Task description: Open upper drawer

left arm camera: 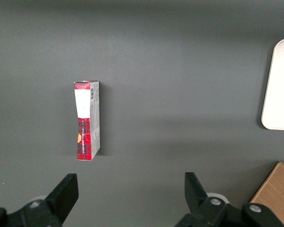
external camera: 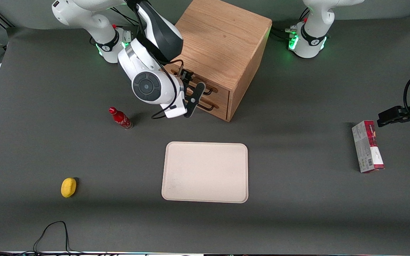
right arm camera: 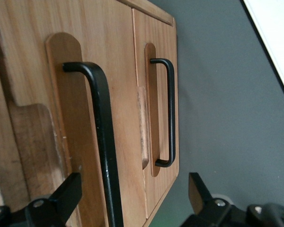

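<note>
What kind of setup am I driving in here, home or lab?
Likely a lab test bench: a dark mat-covered table, a lone wooden cabinet with the gripper open at its upper drawer, and scattered props like a tray.

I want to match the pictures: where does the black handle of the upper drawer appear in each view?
Front view: the upper drawer's handle crosses the cabinet front, partly covered by the gripper, whose open fingers are at it.
Right wrist view: the handle is the closer, thicker bar, between the gripper's fingers.
Left wrist view: not in it.
Shared landmark: the lower drawer's handle.
</note>
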`<state>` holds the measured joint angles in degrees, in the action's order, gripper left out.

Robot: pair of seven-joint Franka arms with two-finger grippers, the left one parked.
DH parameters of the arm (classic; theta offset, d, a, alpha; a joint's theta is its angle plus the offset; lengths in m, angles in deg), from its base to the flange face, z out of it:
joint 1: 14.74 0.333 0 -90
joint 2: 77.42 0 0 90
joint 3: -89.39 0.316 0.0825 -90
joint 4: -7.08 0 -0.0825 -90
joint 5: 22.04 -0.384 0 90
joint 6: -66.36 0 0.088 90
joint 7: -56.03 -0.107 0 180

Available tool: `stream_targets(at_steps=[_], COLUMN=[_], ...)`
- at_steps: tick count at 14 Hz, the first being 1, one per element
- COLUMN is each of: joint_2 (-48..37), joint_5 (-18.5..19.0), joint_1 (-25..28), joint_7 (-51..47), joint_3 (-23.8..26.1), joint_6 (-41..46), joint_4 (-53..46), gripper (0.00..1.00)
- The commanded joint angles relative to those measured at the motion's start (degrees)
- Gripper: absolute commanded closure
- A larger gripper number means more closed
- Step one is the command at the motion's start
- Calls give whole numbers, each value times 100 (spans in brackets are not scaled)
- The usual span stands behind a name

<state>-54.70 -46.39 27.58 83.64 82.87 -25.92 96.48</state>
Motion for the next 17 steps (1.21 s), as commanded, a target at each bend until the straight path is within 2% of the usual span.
stream_targets(at_steps=[1, 17], joint_2=[-119, 13], joint_5=[-158, 97], joint_1=[110, 75], joint_7=[96, 148], joint_3=[-69, -182], joint_6=[-254, -950], joint_4=[287, 394], gripper=[0, 0])
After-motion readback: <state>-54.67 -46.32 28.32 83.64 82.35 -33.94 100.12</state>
